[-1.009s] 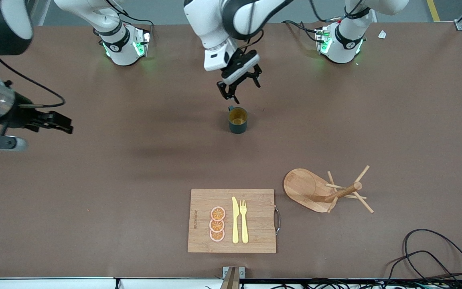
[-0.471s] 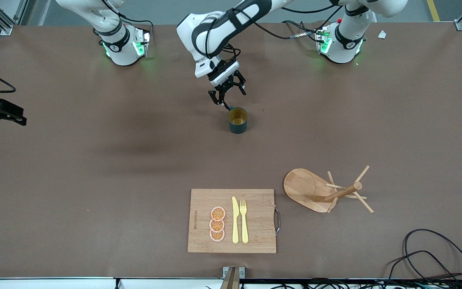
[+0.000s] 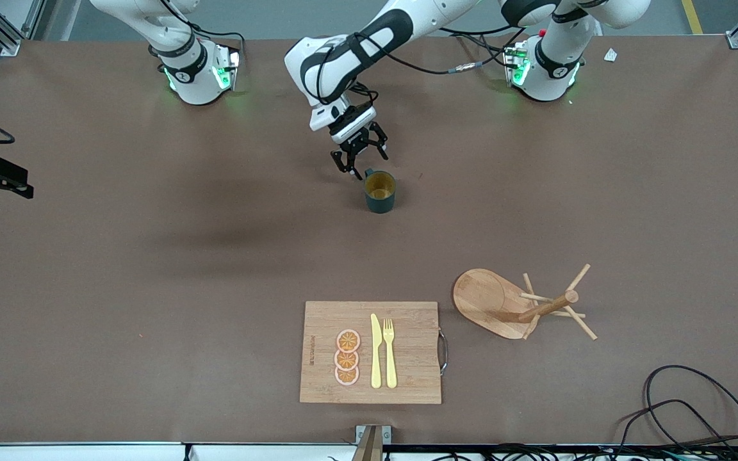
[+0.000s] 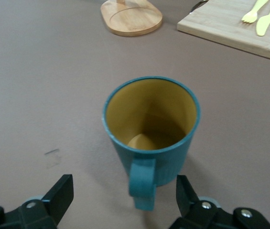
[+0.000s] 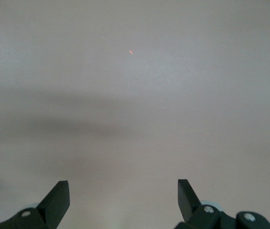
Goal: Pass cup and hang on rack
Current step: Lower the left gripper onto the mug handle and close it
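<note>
The teal cup (image 3: 380,191) with its ochre inside stands upright mid-table, and its handle (image 3: 368,173) points toward the robots' bases. My left gripper (image 3: 361,161) is open and low, just at the handle. In the left wrist view the cup (image 4: 151,124) fills the middle, and its handle (image 4: 142,186) lies between the open fingers of the left gripper (image 4: 124,196), untouched. The wooden rack (image 3: 545,306) stands on its oval base (image 3: 481,298), nearer the front camera toward the left arm's end. My right gripper (image 3: 13,184) is open and empty over bare table (image 5: 123,195) at the right arm's end.
A wooden cutting board (image 3: 407,320) with a yellow knife (image 3: 375,352), a fork (image 3: 389,352) and orange slices (image 3: 347,357) lies near the front edge. Black cables (image 3: 683,403) coil at the front corner by the left arm's end.
My left gripper has come down to the cup's handle, still open. My right gripper has drawn away toward the right arm's end of the table.
</note>
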Robot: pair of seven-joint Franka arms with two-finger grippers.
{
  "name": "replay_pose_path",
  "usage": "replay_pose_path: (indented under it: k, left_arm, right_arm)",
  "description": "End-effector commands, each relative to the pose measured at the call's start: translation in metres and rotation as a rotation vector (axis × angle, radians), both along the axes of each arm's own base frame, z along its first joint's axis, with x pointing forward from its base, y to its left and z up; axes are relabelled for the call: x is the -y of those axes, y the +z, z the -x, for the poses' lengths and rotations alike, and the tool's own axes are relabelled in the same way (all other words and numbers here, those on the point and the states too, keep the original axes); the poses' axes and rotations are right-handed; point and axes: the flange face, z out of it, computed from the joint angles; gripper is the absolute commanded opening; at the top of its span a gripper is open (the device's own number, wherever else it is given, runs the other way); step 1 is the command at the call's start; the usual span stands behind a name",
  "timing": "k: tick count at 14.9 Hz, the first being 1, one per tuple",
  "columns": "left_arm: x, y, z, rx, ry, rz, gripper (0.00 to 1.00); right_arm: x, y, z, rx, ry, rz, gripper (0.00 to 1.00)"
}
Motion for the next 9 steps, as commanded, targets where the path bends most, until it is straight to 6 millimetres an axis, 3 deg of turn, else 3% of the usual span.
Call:
replay_pose_path:
  k: [1, 6, 9]
  left_arm:
    - [0.004, -0.019, -0.002, 0.039, -0.018, -0.012, 0.92]
    - [0.002, -0.027, -0.010, 0.054, -0.035, -0.018, 0.82]
    - [0.001, -0.031, -0.009, 0.049, -0.036, -0.019, 0.70]
  right_arm:
    - [-0.004, 0.003, 0.012, 0.011, 0.014, -0.007, 1.00]
    - [-0.017, 0.000, 0.008, 0.016, 0.035, -0.005, 1.00]
    - [-0.014, 0.001, 0.010, 0.008, 0.030, -0.005, 1.00]
